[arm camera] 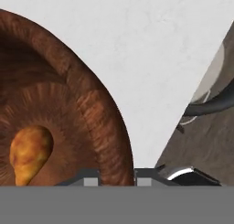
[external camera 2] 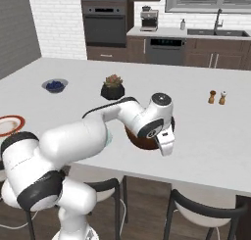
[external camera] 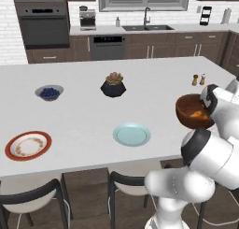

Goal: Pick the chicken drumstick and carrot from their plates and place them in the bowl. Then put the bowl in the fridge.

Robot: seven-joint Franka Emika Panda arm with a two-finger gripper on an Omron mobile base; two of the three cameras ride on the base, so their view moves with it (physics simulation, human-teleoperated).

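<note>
The white island counter [external camera: 93,116] is spanning the middle of both base views, and the reddish-brown bowl [external camera: 192,112] is sitting at the right edge of the left base view, apparently lifted clear of the counter, though contact cannot be ruled out. The gripper [arm camera: 117,176] is clamping the bowl's rim [arm camera: 112,141] at the bottom centre of the hand view, jaws closed on the wall, one finger inside and one outside. The chicken drumstick [arm camera: 29,152] is lying inside at lower left; an orange patch in the left base view is probably the carrot [external camera: 200,115]. Both plates, red-rimmed [external camera: 28,145] and pale blue [external camera: 131,134], are standing empty. For the carry to the fridge, keep the bowl level, since a one-sided rim grip is likely to let it pivot.
</note>
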